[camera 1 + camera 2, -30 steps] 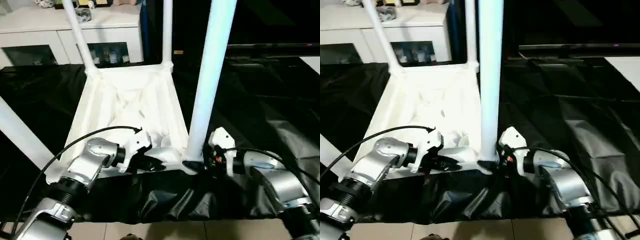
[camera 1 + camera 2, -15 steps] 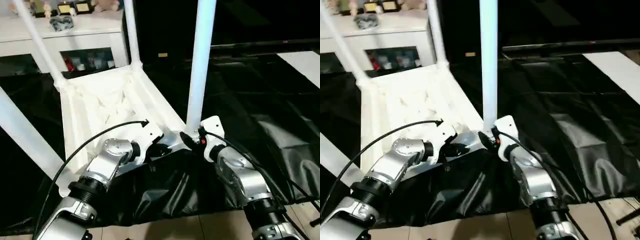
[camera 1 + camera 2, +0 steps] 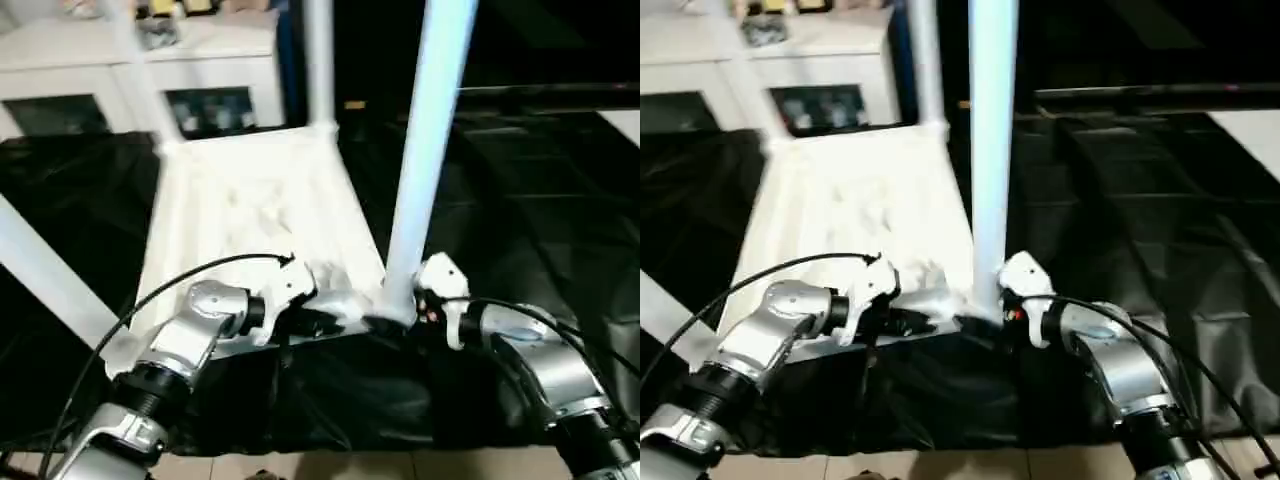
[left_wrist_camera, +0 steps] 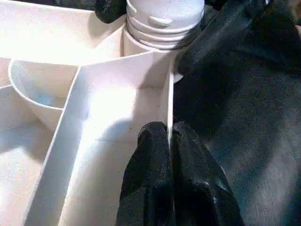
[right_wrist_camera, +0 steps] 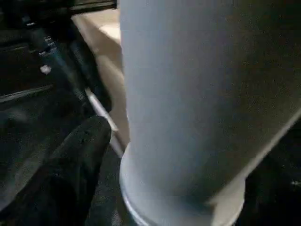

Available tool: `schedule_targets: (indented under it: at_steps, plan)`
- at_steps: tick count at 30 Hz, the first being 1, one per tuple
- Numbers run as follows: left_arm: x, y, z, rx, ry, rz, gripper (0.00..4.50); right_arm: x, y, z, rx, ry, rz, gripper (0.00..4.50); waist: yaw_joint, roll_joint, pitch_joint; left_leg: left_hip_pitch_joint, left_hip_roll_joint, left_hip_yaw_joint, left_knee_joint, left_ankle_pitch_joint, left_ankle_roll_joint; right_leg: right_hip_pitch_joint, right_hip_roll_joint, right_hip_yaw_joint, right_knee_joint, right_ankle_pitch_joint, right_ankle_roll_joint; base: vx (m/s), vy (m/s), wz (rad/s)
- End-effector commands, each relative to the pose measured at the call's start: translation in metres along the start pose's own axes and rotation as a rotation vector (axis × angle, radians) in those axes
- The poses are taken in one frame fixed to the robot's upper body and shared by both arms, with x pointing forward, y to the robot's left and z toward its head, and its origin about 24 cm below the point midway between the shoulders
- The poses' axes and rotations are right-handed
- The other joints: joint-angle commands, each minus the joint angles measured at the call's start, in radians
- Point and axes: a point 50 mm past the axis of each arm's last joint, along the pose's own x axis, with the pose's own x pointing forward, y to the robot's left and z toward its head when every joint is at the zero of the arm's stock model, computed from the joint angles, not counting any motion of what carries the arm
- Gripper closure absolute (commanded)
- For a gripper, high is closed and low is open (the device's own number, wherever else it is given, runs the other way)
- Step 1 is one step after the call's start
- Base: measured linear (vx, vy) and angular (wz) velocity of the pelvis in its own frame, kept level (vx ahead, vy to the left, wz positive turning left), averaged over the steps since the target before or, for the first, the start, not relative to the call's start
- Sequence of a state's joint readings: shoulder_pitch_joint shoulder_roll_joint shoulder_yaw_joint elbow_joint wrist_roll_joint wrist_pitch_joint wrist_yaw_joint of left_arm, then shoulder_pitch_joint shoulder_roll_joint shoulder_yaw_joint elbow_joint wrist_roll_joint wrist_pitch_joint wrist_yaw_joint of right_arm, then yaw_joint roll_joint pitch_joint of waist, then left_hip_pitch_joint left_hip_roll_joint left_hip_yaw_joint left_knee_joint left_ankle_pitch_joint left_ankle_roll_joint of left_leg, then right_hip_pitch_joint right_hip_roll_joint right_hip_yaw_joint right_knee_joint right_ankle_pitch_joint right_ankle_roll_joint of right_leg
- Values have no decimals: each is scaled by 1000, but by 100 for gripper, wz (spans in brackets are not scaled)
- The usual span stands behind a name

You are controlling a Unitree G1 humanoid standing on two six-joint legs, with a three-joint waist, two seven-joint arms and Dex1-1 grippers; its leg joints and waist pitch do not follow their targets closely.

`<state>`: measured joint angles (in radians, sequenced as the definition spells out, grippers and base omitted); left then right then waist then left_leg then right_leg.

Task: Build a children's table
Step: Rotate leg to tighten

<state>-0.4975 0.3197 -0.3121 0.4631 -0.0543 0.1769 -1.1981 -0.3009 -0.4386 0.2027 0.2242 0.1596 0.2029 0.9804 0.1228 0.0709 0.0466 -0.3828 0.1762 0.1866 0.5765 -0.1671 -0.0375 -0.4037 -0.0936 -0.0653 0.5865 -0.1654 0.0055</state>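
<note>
Left gripper (image 4: 170, 141) pinched shut on rim (image 4: 167, 101), steadying top. Right gripper (image 5: 155, 165) at leg (image 3: 425, 150) base, grip unclear. Twist leg straight, keep rim clamped.

White glass-doored cabinet (image 3: 130, 70) behind black sheeting (image 3: 520, 200), pale tiled floor (image 3: 300, 465) below.

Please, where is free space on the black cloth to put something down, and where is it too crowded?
Free: the black cloth to the right of the upturned table, and the strip left of it. Crowded: the near corner, where the left tool pinches the rim and the right tool sits at the base of the leg.
</note>
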Motion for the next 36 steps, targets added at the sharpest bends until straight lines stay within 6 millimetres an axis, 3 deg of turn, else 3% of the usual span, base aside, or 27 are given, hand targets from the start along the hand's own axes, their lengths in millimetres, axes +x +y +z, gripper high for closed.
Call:
schedule_targets:
  at_steps: [1, 4, 7, 10, 19, 21, 22, 25, 27, 30, 31, 33, 35, 36]
  plan:
    - [0, -6, 6, 32, -25, -116, 450, -1, 8, 3, -7, -1, 98, 89, 1, -25, -70, 15, 54, -17, -57, -183, 92, 42, -54, 39, -54, -198, -225, 0, 0, 0]
    - [-4, -4, 4, 35, -4, -125, 450, -2, 12, 2, -10, 18, 152, 107, 5, -25, -67, 16, 56, -16, -59, -211, 86, 38, -57, 40, -57, -232, -227, 0, 0, 0]
    - [-9, -1, 2, 32, 13, -129, 450, -3, 15, 0, -18, 45, 195, 128, 11, -26, -59, 21, 57, -17, -66, -282, 53, 35, -60, 43, -67, -320, -205, 0, 0, 0]
    - [-11, 0, 2, 33, 18, -132, 450, -2, 14, 0, -22, 50, 204, 163, 11, -28, -58, 21, 57, -20, -70, -299, 34, 35, -63, 44, -70, -347, -191, 0, 0, 0]
    - [-11, 0, 2, 31, 4, -132, 450, -2, 17, -2, -22, 61, 234, 176, 13, -30, -60, 17, 56, -19, -66, -259, 48, 38, -62, 43, -64, -294, -202, 0, 0, 0]
    - [-5, 8, 7, 32, -30, -28, 450, 4, 18, -3, -4, 35, 191, 176, 12, -35, -58, 14, 53, -17, -63, -253, 54, 36, -62, 44, -65, -291, -206, 0, 0, 0]
    - [-2, 12, 10, 33, -45, 32, 450, 9, 18, -3, 4, 18, 151, 177, 14, -36, -58, 21, 54, -16, -63, -266, 51, 33, -63, 44, -69, -319, -201, 0, 0, 0]
    - [9, 19, 21, 14, -90, 155, 450, 30, 8, -2, 57, -32, -82, 177, 4, -36, -49, 22, 49, -18, -66, -323, 16, 27, -66, 43, -82, -454, -174, 0, 0, 0]
    - [17, 20, 29, 6, -111, 206, 450, 43, 2, -3, 107, -41, -208, 178, -16, -40, -49, 19, 48, -29, -76, -359, -20, 33, -67, 35, -86, -532, -133, -56, -5, -8]
    - [25, 17, 35, 4, -128, 236, 450, 57, 2, 0, 156, -52, -280, 178, -35, -37, -47, 27, 44, -31, -74, -415, -22, 24, -67, 34, -100, -577, -112, 0, 0, 0]
    - [29, 15, 37, 2, -136, 252, 450, 64, 2, 2, 170, -56, -317, 178, -39, -38, -46, 25, 44, -31, -74, -416, -21, 24, -66, 34, -100, -581, -110, 0, 0, 0]
    - [36, 10, 41, 0, -150, 262, 450, 74, 3, 6, 195, -63, -360, 178, -51, -33, -48, 11, 44, -39, -81, -409, -29, 36, -67, 29, -94, -565, -108, 0, 0, 0]
    - [41, 4, 44, -3, -164, 261, 450, 83, 7, 11, 182, -69, -357, 178, -56, -27, -51, 17, 46, -39, -82, -405, -25, 34, -64, 31, -94, -504, -120, 0, 0, 0]
    - [45, -1, 46, -2, -171, 250, 450, 88, 10, 15, 173, -83, -341, 178, -59, -30, -54, 15, 47, -36, -83, -392, -17, 34, -61, 33, -90, -441, -140, 0, 0, 0]
